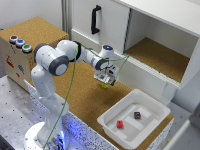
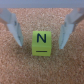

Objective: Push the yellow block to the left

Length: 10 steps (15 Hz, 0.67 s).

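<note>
Only our wrist view shows the gripper point(image 2: 39, 36) wide open, empty, fingers flanking the yellow block point(image 2: 42, 43) without touching it.

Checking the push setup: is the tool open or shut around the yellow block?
Open. In the wrist view, the tool has its fingers spread either side of the yellow block, with cork showing between.

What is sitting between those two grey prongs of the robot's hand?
A small bright yellow cube marked with a black N lies on the brown cork surface between the two fingers of the hand, with gaps either side. The wrist view shows this.
</note>
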Each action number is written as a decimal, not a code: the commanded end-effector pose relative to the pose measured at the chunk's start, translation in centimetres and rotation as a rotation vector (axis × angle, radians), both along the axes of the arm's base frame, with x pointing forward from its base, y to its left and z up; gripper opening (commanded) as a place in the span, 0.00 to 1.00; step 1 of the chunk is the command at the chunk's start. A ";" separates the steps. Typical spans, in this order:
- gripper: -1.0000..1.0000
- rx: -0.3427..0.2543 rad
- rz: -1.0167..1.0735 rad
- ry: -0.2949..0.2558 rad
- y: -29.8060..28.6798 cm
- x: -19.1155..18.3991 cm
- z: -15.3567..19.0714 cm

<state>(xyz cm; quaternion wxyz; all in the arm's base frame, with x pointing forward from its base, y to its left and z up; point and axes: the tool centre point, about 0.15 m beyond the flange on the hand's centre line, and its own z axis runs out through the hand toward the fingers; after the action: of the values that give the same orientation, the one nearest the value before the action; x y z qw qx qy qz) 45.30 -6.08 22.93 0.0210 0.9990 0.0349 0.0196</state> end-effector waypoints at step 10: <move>1.00 0.031 0.127 -0.213 -4.9 -2.3 8.5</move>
<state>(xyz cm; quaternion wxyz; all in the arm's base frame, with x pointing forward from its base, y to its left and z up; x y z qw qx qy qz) 44.22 -7.05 30.26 0.0240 0.9942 0.0524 0.0905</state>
